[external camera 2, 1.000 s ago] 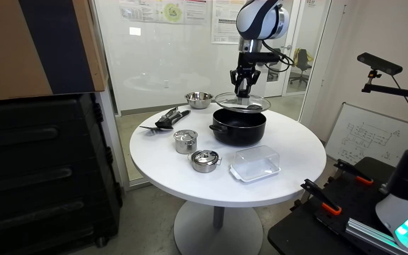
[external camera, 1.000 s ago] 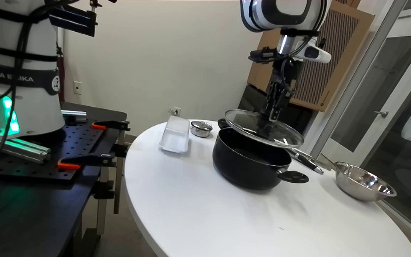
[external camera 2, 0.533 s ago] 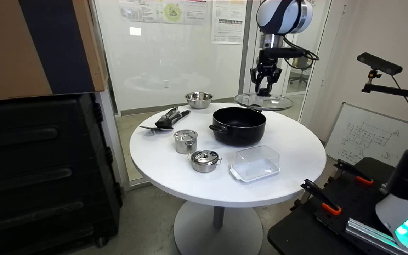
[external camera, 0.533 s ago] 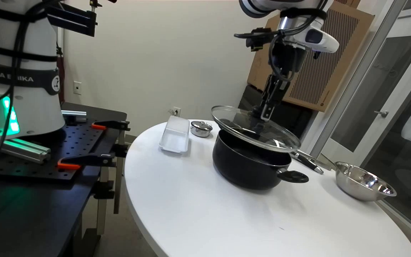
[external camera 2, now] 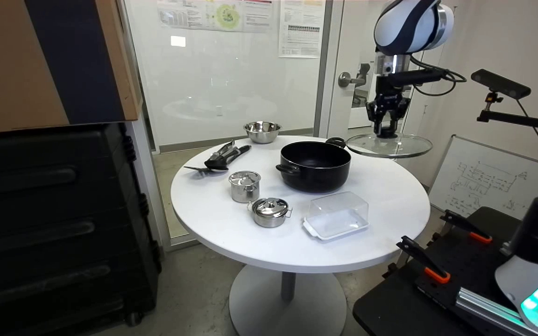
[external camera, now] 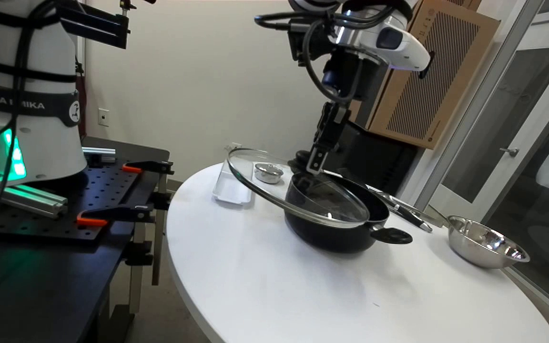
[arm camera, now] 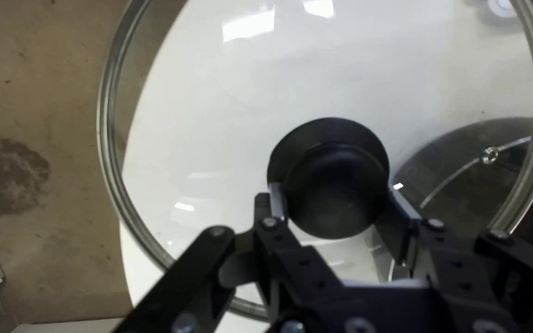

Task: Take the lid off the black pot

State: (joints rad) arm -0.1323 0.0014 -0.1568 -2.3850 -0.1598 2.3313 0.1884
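Lid (external camera 2: 389,147), one, clear glass, metal rim: off the pot (external camera 2: 315,175) and up in the air, just beside it in an exterior view, roughly parallel to its rim. Gripper (arm camera: 338,201), one: drawn in on the lid's black knob (arm camera: 338,185), a finger (arm camera: 275,203) at either side, parted only by the knob's width, nothing else in hold. Pot, black, low, with short handles (external camera 2: 287,169): uncovered, upright on the white table (external camera 2: 395,200). Nearness of lid to far handle: close, touch not to be made out. Also on table: steel bowl (external camera 2: 262,132), kitchen tools (external camera 2: 220,163), one tall steel pot (external camera 2: 244,189), one short steel pot (external camera 2: 270,217), white box (external camera 2: 336,223) with clear cover. Step in hand, by judgement: the stretch between lifting and setting down; lid already off, placing not yet done. Next, by judgement: bring the whole lid over the table, seemingly past the edge on one side, given floor (arm camera: 49,129) in sight through the glass in the wrist view; lower flat and slow, wide of the handle; let go of the knob only after full rest on the surface.
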